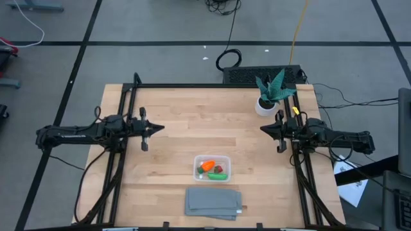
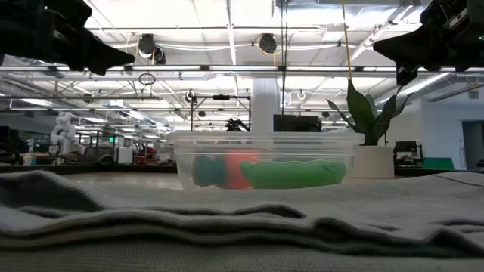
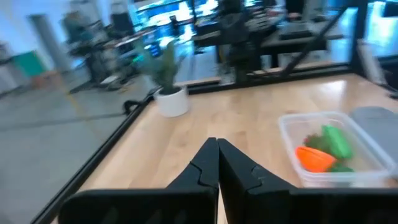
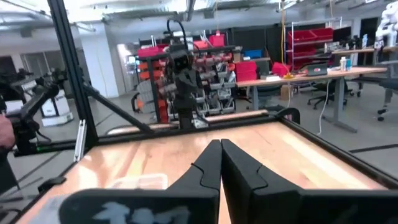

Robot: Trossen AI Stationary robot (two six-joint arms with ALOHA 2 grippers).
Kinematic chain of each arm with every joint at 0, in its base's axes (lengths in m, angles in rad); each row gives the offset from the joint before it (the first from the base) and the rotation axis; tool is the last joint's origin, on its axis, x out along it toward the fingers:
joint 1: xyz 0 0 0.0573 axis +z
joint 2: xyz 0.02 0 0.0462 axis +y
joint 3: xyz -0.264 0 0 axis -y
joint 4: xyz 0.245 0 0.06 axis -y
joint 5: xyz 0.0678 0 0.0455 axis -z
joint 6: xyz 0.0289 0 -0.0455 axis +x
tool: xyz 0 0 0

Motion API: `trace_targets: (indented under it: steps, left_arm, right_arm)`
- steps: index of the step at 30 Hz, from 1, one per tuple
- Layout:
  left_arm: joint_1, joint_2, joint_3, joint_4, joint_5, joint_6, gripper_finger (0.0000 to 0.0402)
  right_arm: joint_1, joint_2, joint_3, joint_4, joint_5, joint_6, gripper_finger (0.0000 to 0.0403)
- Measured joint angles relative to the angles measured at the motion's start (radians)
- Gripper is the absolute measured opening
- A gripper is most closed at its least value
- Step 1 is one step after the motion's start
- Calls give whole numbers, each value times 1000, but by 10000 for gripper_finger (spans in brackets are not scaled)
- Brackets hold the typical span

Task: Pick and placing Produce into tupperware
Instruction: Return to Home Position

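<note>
The clear tupperware (image 1: 212, 169) stands on the table near the front middle. In it lie the orange carrot piece (image 1: 207, 166), the elongated green piece (image 1: 216, 175) and the small red piece (image 1: 219, 169). The container also shows in the left wrist view (image 3: 329, 149) and the low view (image 2: 265, 160). My left gripper (image 1: 160, 128) is shut and empty, raised over the table's left side. My right gripper (image 1: 263, 129) is shut and empty, raised over the right side.
A flat grey folded cloth (image 1: 213, 202) lies at the front edge, just near of the container. A potted green plant (image 1: 271, 95) stands at the far right. A black frame (image 1: 192, 85) runs along the table's far and side edges.
</note>
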State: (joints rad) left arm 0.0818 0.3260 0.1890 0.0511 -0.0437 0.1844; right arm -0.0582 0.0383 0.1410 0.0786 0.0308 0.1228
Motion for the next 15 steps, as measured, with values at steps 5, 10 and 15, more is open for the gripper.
trace_targets:
  steps: [5, 10, 15]
  left_arm:
    - [-1, -8, 0, 7, 53, 30, 0]
    - [-16, -8, -1, 0, 78, 29, 0]
    - [-19, -30, -31, 22, 103, 19, 0]
  right_arm:
    - [0, -2, 0, 4, -21, 17, 0]
    - [1, -3, 0, 6, -35, 22, 0]
    - [1, -3, 0, 7, -36, 30, 0]
